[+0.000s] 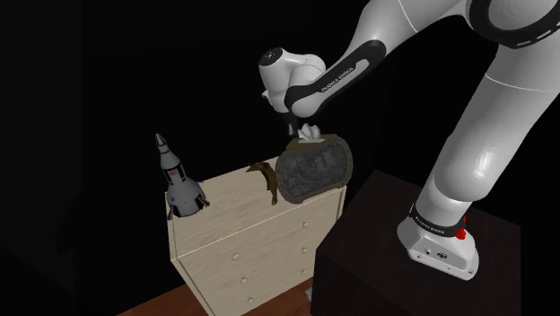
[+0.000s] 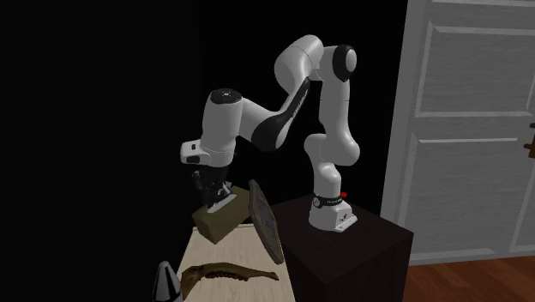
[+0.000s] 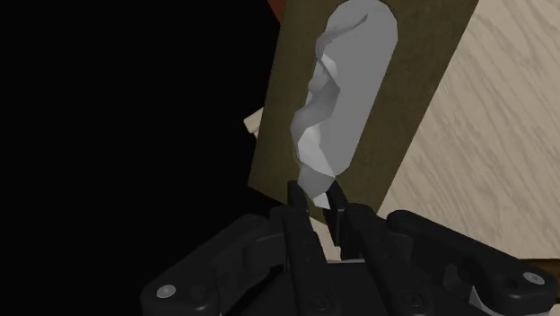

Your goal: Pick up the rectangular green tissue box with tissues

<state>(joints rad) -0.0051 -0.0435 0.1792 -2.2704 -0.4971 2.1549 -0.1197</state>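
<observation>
Tissue box, olive, on the dresser top at the end nearest my stand, directly under my jaws. White panelled door at the second exterior view's right, reddish wood floor below it, and a black area behind the rest. My arm is white with dark joints and bends out from the stand, a dark box, reaching over the dresser, which is pale wood with drawers and round knobs. Dark round disc stands on edge on the dresser top, just beside the box on the stand's side. In the shoulder view it hides most of the box. Rocket model is upright at the dresser's opposite end, well apart from the box. Brown crooked piece lies flat on the top, near the disc. White tissue sticks out of the oval slot in the box's top. Jaws are nearly closed with a narrow gap; the fingertips clasp the tissue's end, not the box's sides.
</observation>
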